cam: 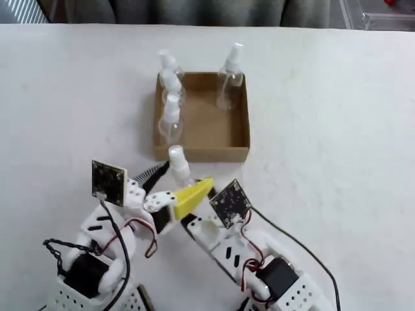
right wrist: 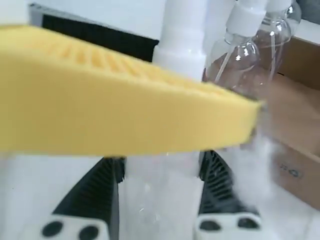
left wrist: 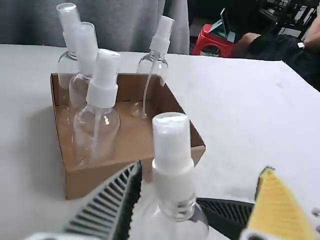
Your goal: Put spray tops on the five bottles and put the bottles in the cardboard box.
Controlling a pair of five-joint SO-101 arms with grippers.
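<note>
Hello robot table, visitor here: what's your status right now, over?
Right gripper shut on fifth bottle, capped, upright just outside cardboard box. Left gripper close beside it, open. Four capped bottles in box. Room left in box.

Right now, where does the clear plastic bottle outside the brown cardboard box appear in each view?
High view: the bottle at the box's near wall.
Left wrist view: nearest bottle, before the box.
Right wrist view: bottle between two black ridged fingers.
Shared landmark: the box.
</note>
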